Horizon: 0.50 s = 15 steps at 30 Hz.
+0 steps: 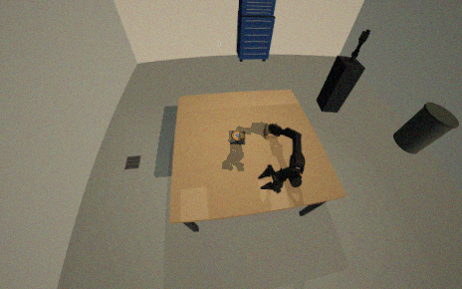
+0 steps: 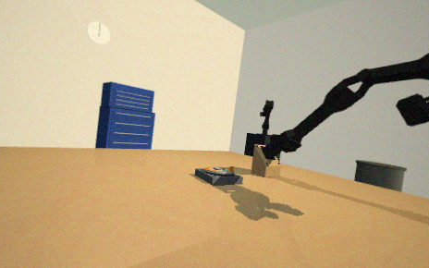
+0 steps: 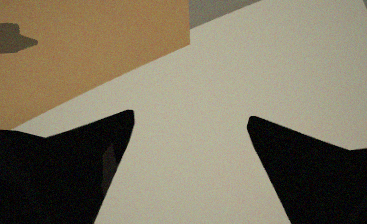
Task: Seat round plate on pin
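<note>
Gripper (image 1: pixel 269 180) jaws wide apart, holding nothing; plate (image 1: pixel 237 135) well apart, off to the jaws' side, not ahead; reorient first.

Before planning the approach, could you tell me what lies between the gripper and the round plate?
In the top view, only tabletop carrying the arm's shadow separates the open gripper from the plate; no object lies between.

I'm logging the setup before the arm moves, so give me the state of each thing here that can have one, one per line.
Gripper: open, nothing between the fingers, raised well above the table and away from the plate.
Round plate: on the dark base, untouched; too small here to tell whether it lies flat.
Orange tab: at the plate's edge on the arm's side.
Blue drawer cabinet: drawers shut.
Arm: bent, reaching out over the table.
</note>
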### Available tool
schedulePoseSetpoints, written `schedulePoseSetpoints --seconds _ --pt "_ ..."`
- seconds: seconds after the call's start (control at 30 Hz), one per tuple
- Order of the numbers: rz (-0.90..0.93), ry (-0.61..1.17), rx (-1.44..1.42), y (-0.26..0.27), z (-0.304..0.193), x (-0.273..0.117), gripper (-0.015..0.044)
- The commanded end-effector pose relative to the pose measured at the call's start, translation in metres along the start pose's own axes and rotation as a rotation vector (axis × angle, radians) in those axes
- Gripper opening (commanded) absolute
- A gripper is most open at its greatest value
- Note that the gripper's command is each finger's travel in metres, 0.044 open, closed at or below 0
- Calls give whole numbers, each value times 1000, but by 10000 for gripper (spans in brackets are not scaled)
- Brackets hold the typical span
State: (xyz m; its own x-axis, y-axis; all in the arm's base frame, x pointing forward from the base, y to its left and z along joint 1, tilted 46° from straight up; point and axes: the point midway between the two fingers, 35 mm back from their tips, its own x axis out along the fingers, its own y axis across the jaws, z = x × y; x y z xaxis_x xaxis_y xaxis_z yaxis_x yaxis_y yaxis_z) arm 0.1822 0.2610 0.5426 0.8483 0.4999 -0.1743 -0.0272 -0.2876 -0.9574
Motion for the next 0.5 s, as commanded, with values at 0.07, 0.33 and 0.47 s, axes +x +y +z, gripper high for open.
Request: schedulePoseSetpoints --seconds 0.07,0.33,0.47 --pt "48 -5 -16 16 0 20 321" --pt "354 -12 133 112 -4 101 111" --pt "530 8 268 172 -20 131 6"
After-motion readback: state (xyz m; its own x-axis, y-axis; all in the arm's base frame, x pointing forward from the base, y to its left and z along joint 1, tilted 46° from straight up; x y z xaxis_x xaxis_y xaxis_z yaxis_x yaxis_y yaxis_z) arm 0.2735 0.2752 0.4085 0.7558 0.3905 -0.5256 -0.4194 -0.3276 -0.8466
